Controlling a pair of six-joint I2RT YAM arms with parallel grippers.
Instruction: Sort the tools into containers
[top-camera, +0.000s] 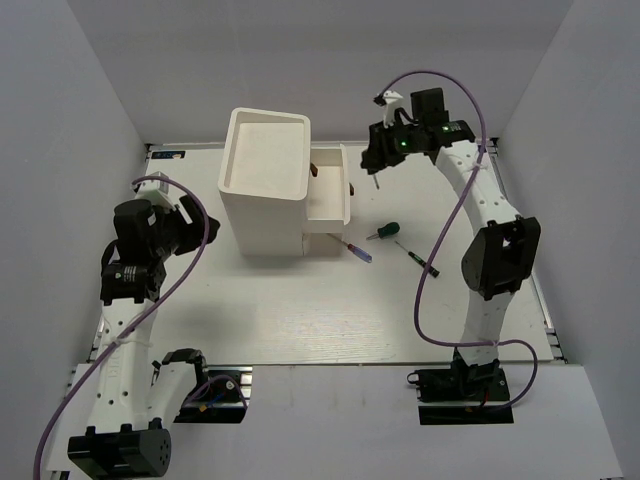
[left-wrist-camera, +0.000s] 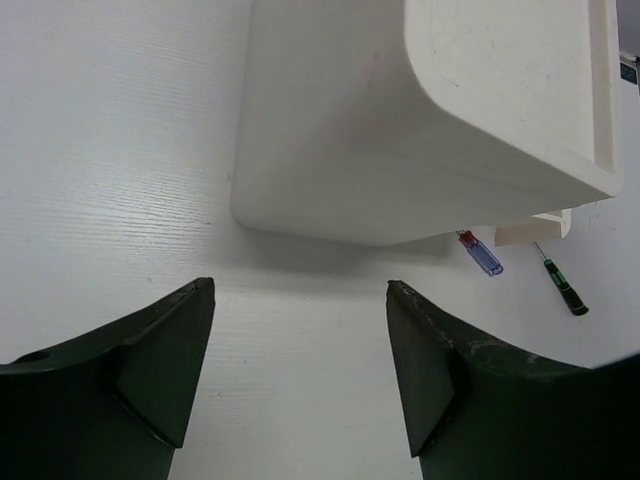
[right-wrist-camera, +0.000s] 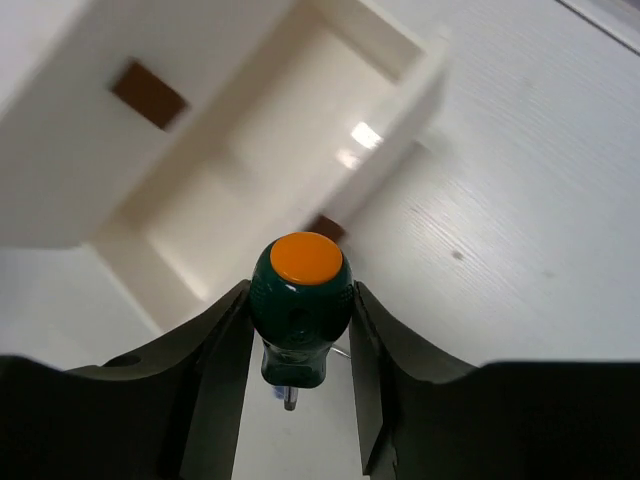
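My right gripper (top-camera: 375, 165) is shut on a stubby green screwdriver with an orange cap (right-wrist-camera: 300, 290), held tip-down above the table just right of the white box's open drawer (top-camera: 330, 197). The tall white box (top-camera: 262, 185) stands at the table's middle back. On the table lie another stubby green screwdriver (top-camera: 383, 233), a blue-purple one (top-camera: 357, 250) and a thin dark-handled one (top-camera: 418, 257). My left gripper (top-camera: 190, 225) is open and empty, left of the box. The left wrist view shows the box (left-wrist-camera: 430, 110), the blue-purple screwdriver (left-wrist-camera: 480, 254) and the thin one (left-wrist-camera: 562, 285). No pliers are visible.
The box's drawers are on its right side, with dark knobs (top-camera: 313, 168). In the right wrist view the open drawer (right-wrist-camera: 300, 130) lies below and ahead of the held tool. White walls enclose the table on three sides.
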